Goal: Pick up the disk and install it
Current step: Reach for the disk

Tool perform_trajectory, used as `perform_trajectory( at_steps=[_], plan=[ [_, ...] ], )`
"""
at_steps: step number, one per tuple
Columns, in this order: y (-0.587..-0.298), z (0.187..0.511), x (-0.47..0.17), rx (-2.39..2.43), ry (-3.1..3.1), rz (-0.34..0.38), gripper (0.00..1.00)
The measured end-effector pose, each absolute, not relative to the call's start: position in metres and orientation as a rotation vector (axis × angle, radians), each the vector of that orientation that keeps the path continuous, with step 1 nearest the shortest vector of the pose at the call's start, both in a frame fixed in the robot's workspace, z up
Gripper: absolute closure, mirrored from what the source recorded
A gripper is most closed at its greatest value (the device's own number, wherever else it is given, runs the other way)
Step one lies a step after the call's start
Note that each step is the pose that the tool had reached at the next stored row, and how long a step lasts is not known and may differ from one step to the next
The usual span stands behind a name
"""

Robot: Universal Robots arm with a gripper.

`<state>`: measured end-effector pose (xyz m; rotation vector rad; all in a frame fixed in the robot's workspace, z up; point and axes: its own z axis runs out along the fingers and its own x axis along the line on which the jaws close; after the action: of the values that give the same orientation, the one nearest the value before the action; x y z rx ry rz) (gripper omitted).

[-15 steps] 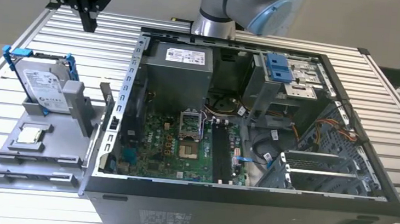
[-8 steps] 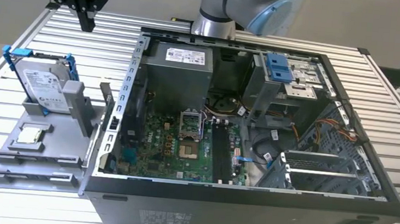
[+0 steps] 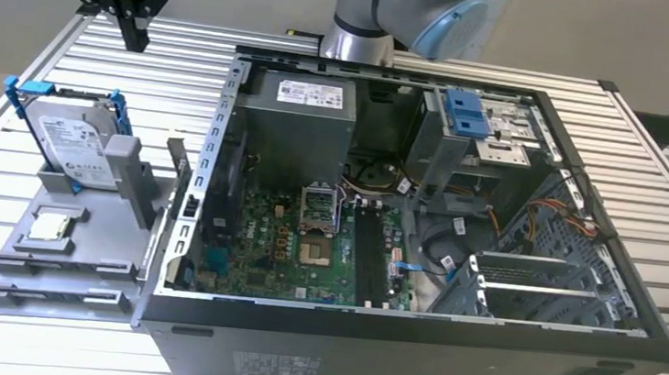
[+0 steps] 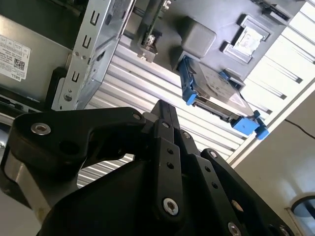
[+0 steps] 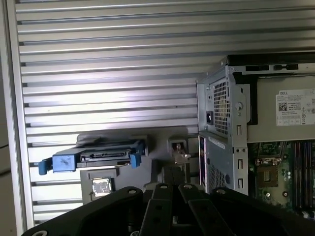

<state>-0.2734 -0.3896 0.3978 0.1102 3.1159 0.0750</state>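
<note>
The disk point(image 3: 75, 139) is a silver-grey drive with a white label in a bright blue bracket. It stands on edge in a slot of the grey fixture tray point(image 3: 54, 294), at the exterior view's left beside the open computer case point(image 3: 419, 334). My black gripper point(image 3: 136, 38) hangs in the air above the slatted table, higher than the disk and farther back, well apart from it. Its fingers are pressed together, shut on nothing. In both wrist views the disk point(image 4: 216, 93) point(image 5: 93, 157) lies beyond the gripper's point(image 4: 165, 110) point(image 5: 172, 174) tip.
The case lies on its side, showing the motherboard point(image 3: 305, 231), the power supply point(image 3: 299, 101) and a drive bay with a blue latch point(image 3: 467, 113). A small square processor chip point(image 3: 54, 227) rests on the tray. The arm's base point(image 3: 363, 24) stands behind the case.
</note>
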Motion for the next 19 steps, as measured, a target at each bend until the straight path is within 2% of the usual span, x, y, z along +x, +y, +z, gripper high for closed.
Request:
perform_trajectory(
  at_steps=[19],
  plan=[
    [-0.389, 0.398, -0.286, 0.110, 3.116, 0.075, 1.00]
  ],
)
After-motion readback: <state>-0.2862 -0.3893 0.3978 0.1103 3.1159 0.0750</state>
